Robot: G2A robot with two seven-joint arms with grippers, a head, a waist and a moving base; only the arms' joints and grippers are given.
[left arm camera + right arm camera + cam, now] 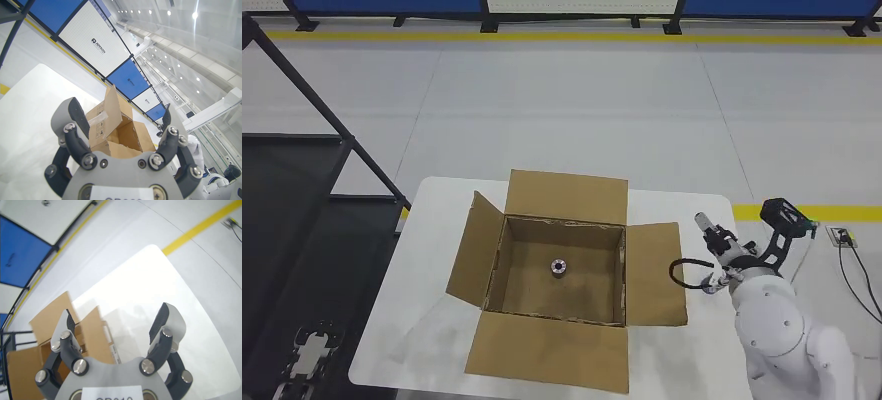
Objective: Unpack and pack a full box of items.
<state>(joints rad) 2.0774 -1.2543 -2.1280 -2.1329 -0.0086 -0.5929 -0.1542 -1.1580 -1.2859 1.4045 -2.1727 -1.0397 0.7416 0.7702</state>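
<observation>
Top view: the box [554,352] sits open in the middle of the table [427,300], all four flaps spread out. One small round item [558,267] lies on its floor, near the centre. The right arm [772,320] is by the table's right edge, apart from the box.

Left wrist view: the left gripper [121,106] is low beside the table, its fingers [77,115] wide apart and holding nothing. The box [130,136] is seen from the side, so the inside floor is hidden.

Right wrist view: the right gripper [116,308] is above the table [151,275], fingers [160,319] spread and touching nothing. The box [24,366] is to one side, its contents hidden.
</observation>
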